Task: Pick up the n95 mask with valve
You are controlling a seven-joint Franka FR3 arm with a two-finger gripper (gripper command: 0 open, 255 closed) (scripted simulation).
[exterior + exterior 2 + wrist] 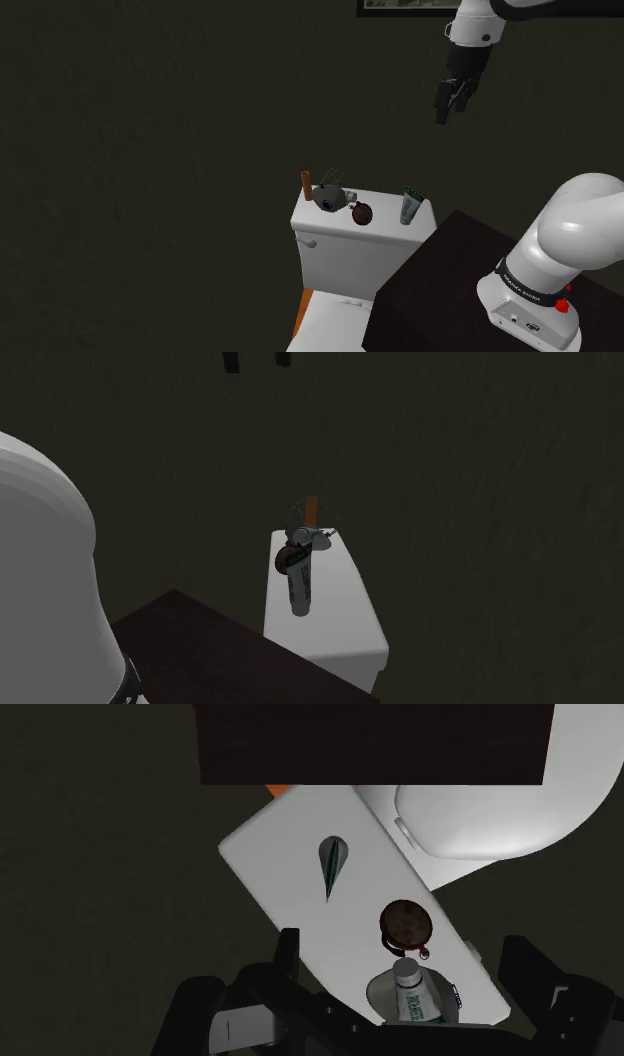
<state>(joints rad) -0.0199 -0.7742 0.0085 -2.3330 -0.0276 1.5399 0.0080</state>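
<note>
Gripper (447,108) hangs high up by the dark wall, its fingers standing apart and holding nothing, with lots of free air down to the white tank lid (330,222). On that lid I count five things in a row: one brown stick (306,185), one grey mask with valve (328,197), one white-capped tube lying at the mask, one dark brown round thing (362,212) and one upright tube (410,205). The mask sits toward the shoulder view's left end, close to the rear edge, between stick and round thing. The dark stand (440,270) crowds the lid's other end.
</note>
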